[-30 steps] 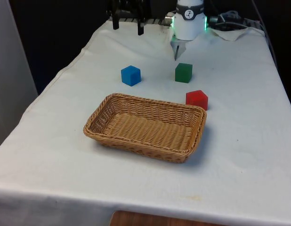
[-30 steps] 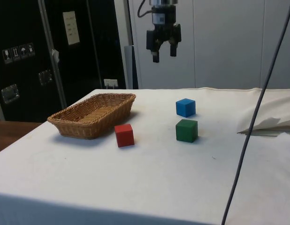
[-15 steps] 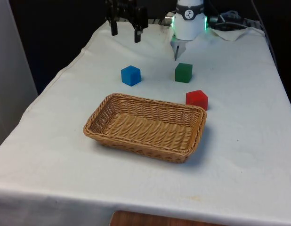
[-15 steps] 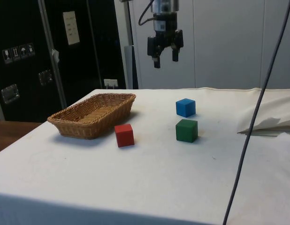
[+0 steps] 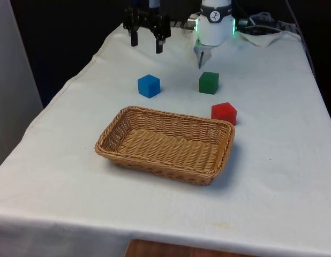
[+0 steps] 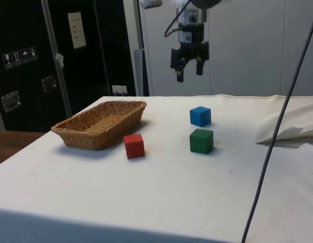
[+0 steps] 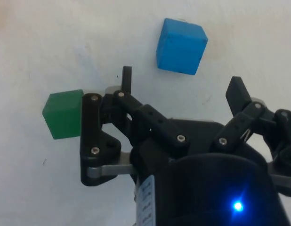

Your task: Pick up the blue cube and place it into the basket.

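Wicker comes first from the table's near edge: a shallow rectangular basket sits on the white cloth a little toward the front view's left of the table's middle, its long side running roughly along that near edge, and nothing lies inside it. Just past the basket's far corner on the front view's right, a red cube rests on the cloth, close to the rim but apart from it. Farther on, two more cubes stand in a loose row across the table: the blue cube toward the front view's left edge and a green cube toward the right, clearly separated from each other and both flat on the cloth. In the side view the blue cube sits just beyond the green one, with the red cube between them and the basket. Beyond the blue cube, toward the table's far edge, the black gripper hangs well above the cloth, pointing down, its two fingers spread apart and holding nothing. The wrist view shows the blue cube out ahead of the spread fingers and the green cube beside one of them, neither touched.
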You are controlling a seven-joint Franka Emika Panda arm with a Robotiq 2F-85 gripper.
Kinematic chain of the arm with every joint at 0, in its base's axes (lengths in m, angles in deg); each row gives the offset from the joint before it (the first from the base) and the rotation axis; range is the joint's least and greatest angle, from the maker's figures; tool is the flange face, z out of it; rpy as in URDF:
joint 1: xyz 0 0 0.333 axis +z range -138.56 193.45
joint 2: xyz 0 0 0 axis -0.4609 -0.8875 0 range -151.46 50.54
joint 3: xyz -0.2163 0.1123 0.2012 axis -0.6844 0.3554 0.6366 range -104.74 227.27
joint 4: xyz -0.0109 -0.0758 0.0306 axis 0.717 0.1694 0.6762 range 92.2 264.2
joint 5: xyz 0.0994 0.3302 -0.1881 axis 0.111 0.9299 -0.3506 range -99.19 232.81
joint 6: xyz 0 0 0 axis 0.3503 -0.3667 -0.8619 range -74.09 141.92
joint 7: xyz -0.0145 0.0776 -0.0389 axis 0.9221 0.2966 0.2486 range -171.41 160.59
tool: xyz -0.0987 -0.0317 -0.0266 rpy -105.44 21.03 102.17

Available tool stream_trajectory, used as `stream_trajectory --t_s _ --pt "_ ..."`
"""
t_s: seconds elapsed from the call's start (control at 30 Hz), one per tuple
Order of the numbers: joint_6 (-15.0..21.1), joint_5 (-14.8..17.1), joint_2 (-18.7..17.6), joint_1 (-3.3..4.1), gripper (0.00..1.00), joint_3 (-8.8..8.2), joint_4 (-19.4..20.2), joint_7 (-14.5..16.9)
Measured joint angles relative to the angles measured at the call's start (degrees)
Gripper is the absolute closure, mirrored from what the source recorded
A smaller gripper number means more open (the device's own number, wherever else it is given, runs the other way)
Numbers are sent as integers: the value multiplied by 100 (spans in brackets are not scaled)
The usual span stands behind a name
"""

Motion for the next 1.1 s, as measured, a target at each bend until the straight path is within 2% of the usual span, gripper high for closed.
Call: stream_trajectory --t_s 0.37,0.53,0.67,0.97,1.1 --pt "630 0 11 -6 0 -149 561 57" --pt "710 0 -178 -6 0 -212 573 109" --pt "814 6 -487 -6 0 -212 516 109" --pt "808 63 -985 23 0 -155 229 86" --pt "808 74 -1026 29 0 -149 206 86"
